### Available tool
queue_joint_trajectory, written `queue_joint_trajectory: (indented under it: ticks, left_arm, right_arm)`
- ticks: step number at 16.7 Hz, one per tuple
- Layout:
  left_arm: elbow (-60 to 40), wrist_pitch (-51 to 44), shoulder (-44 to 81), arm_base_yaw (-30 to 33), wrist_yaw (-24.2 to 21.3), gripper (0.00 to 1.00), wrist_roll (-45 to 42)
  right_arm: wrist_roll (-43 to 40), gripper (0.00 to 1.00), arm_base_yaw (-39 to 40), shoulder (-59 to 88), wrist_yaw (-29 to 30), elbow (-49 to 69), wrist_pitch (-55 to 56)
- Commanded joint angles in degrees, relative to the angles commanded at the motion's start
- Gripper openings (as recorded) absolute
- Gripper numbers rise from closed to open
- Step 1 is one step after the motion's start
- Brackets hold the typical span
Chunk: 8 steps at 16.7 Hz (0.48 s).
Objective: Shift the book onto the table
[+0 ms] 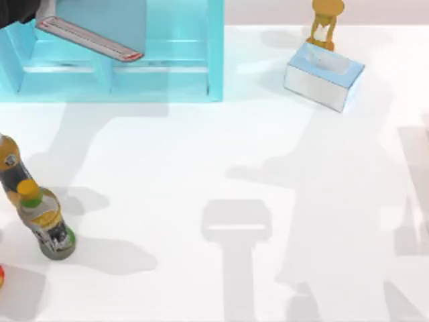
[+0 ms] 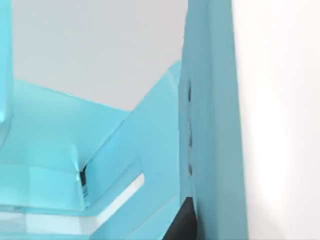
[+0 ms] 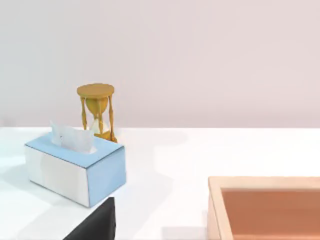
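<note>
The book [image 1: 100, 20] has a teal-blue cover and white page edges with a red trim. It hangs tilted over the light-blue shelf unit [image 1: 161, 74] at the back left of the white table [image 1: 234, 161]. My left gripper [image 1: 27, 12] is a dark shape at the book's left end, and it appears shut on it. In the left wrist view a dark finger [image 2: 182, 225] lies against a close teal panel [image 2: 212, 125], with the shelf compartments behind. A dark part of my right gripper [image 3: 95, 225] sits near the tissue box [image 3: 75, 170], off the book.
A tissue box [image 1: 324, 75] and a wooden hourglass [image 1: 325, 23] stand at the back right. Two bottles [image 1: 45, 221] [image 1: 12, 171] stand at the left edge, with a red object [image 1: 1, 275] below them. A wooden tray [image 3: 265, 205] lies near my right arm.
</note>
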State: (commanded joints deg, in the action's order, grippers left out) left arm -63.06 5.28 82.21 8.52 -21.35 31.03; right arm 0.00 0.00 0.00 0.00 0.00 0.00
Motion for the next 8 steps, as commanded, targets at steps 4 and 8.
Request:
queue_joint_trajectory:
  ticks: [4, 8]
  left_arm:
    - [3.1, 6.0, 5.2, 19.9, 16.9, 0.0, 23.4]
    - [7.5, 13.4, 13.2, 35.5, 39.7, 0.0, 47.1]
  right_arm:
    - [0.0, 1.0, 0.0, 0.0, 0.0, 0.0, 0.0]
    - [0.0, 1.0, 0.0, 0.0, 0.0, 0.0, 0.0]
